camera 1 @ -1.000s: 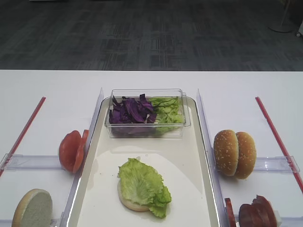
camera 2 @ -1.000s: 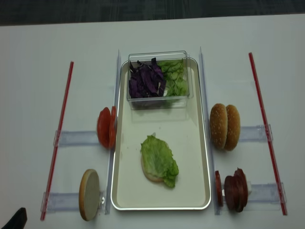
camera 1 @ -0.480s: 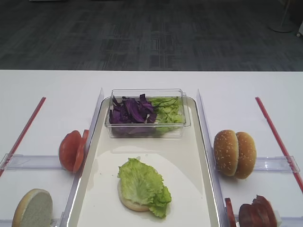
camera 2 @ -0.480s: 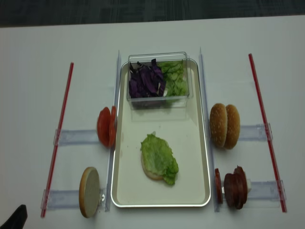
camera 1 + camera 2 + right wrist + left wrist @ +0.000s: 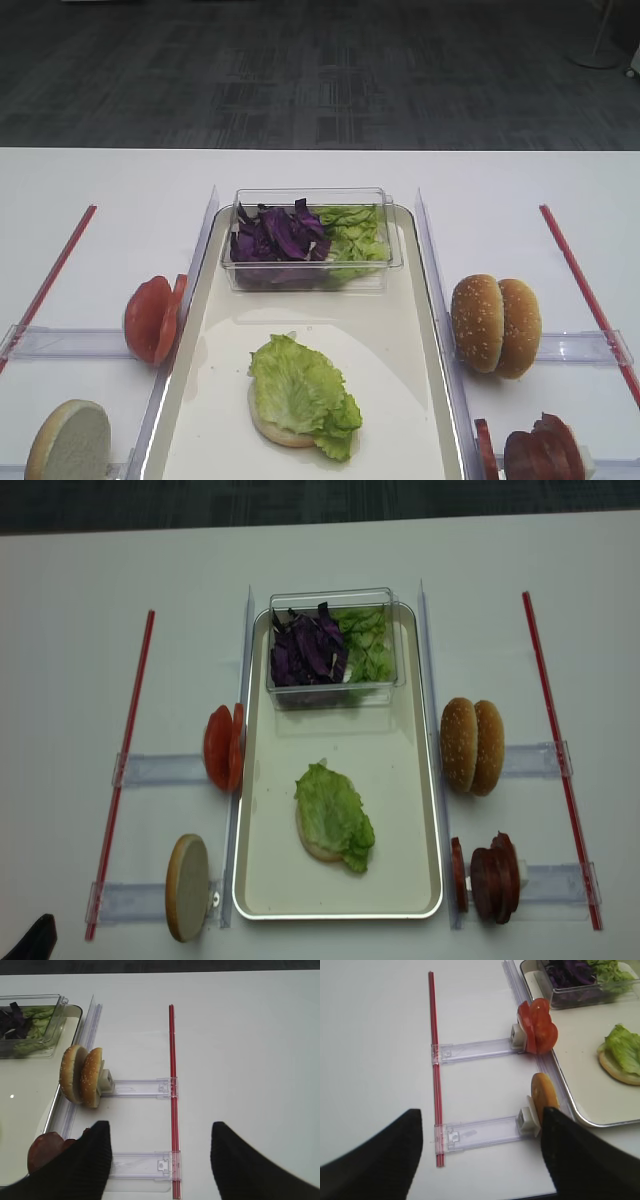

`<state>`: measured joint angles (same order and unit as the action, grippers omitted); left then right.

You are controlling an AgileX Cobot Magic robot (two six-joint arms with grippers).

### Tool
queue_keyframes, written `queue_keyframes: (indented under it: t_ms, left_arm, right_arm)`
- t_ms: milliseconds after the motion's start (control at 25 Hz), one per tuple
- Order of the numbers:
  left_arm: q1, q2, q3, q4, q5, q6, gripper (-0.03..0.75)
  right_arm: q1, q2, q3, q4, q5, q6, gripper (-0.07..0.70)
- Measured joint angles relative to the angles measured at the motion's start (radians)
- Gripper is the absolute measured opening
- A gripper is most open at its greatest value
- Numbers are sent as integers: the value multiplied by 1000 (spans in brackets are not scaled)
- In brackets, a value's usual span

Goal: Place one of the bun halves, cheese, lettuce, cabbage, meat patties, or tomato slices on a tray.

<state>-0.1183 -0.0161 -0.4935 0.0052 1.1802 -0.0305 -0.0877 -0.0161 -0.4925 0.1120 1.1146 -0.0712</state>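
A white table [image 5: 60,580] carries everything. My left gripper [image 5: 480,1160] hangs over its left side, fingers spread and holding nothing, above a bun half [image 5: 187,887] standing on edge in a clear rail. Just beyond it the tomato slices [image 5: 222,747] stand upright beside the tray [image 5: 400,780]. On the tray a lettuce [image 5: 335,813] leaf covers a bun bottom; a clear tub [image 5: 333,688] at the far end holds cabbage [image 5: 305,648]. Right of the tray stand two seeded bun halves [image 5: 472,745] and the meat patties [image 5: 492,877]. My right gripper [image 5: 160,1157] hovers there, spread wide and empty.
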Motion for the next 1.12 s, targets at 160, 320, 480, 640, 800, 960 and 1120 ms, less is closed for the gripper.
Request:
queue_keyframes:
  t_ms: [160,320,480,640,800,960,1120]
  left_arm:
    - [0,0,0,0,0,0,475]
    - [0,0,0,0,0,0,475]
    - [0,0,0,0,0,0,475]
    - [0,0,0,0,0,0,475]
    - [0,0,0,-5,0,0,475]
    - [0,0,0,0,0,0,475]
    - [0,0,0,0,0,0,475]
  right_arm:
    - [0,0,0,0,0,0,463]
    - [0,0,0,0,0,0,463]
    - [0,0,0,0,0,0,463]
    - [0,0,0,0,0,0,463]
    - [0,0,0,0,0,0,463]
    - [0,0,0,-1,0,0,463]
    - [0,0,0,-1,0,0,463]
